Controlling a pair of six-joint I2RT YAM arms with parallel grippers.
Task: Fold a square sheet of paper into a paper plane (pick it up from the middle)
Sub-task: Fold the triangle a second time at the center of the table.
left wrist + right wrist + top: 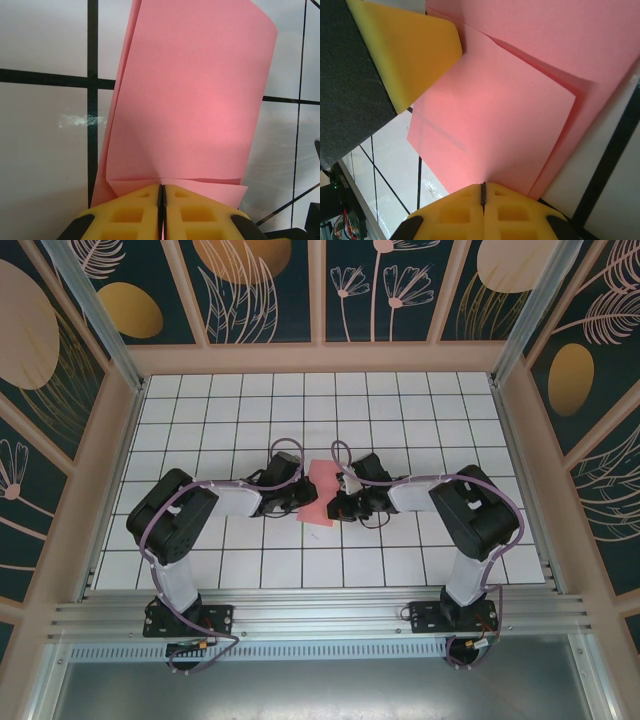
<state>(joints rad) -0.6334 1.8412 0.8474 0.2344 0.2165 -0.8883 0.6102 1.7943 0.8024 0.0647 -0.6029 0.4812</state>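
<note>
Near the middle of the tabletop (215,425), well away from every edge, your square sheet of paper (321,493) lies folded over in layers between the arms. Your left gripper (161,188) is opening at one side of it, and your right gripper (483,186) is clamped on the opposite side.

The top camera looks steeply down from above and behind the arm bases over the whole table (200,570). The wrist cameras look past the left gripper (161,186) and right gripper (483,184) from very close — all three views share the pink sheet (322,495) at the table's middle.
</note>
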